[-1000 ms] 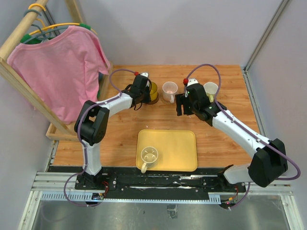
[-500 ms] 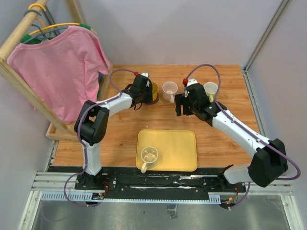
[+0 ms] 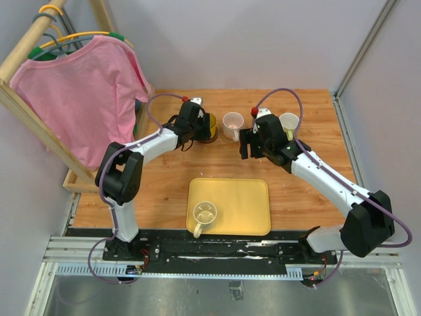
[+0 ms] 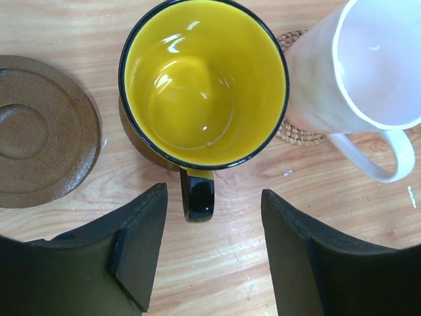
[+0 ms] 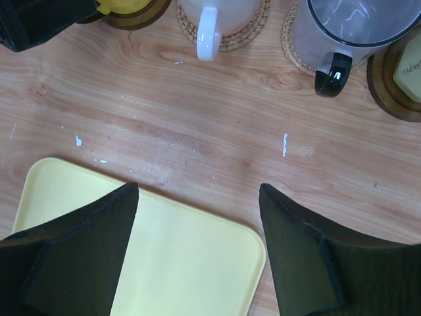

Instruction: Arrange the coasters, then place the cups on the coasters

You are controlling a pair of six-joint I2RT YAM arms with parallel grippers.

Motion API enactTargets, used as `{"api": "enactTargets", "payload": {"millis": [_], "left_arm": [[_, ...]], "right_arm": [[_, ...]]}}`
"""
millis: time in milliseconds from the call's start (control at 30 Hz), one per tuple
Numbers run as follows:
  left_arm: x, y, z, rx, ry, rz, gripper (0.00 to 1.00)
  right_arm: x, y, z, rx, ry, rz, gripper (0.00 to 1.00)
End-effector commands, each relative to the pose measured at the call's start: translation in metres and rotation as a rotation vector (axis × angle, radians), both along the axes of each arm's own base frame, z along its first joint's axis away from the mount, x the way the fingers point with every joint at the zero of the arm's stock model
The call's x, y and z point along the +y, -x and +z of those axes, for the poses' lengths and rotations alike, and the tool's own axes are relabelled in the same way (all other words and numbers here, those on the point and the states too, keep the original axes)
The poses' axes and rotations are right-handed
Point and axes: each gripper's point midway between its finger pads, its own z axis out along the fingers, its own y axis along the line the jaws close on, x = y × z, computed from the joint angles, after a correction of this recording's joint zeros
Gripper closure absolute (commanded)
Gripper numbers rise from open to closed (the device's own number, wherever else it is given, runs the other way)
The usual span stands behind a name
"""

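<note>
The left gripper (image 4: 212, 214) is seen open, its jaws standing on either side of the handle of the yellow cup (image 4: 197, 85) without touching it. This cup is set on a dark brown coaster (image 4: 135, 143) in the far row, with an empty brown coaster (image 4: 39, 131) just to its left and the pinkish white cup (image 4: 342, 72) on a woven coaster (image 4: 297, 135) to its right. The right gripper (image 5: 197, 197) is also held open, gripping nothing, above the wood between the yellow tray (image 5: 171, 263) and the purple-grey cup (image 5: 342, 29), and the cream cup (image 3: 204, 214) is found on the tray's near left part.
</note>
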Motion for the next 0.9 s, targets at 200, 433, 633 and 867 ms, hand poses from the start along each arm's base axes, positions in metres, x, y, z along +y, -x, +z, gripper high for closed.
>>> {"api": "enactTargets", "payload": {"millis": [200, 433, 633, 867], "left_arm": [[-0.007, 0.014, 0.020, -0.029, 0.057, -0.037, 0.36], [-0.018, 0.019, 0.018, -0.028, 0.075, -0.070, 0.37], [-0.026, 0.024, 0.013, -0.016, 0.076, -0.092, 0.37], [-0.018, 0.026, 0.014, -0.016, 0.045, -0.067, 0.33]], "right_arm": [[0.006, 0.006, 0.010, -0.018, -0.055, 0.007, 0.25], [0.003, 0.010, 0.011, -0.021, -0.061, -0.002, 0.25], [0.003, 0.012, 0.009, -0.015, -0.062, 0.000, 0.25], [0.004, 0.011, 0.010, -0.012, -0.061, 0.002, 0.25]]}}
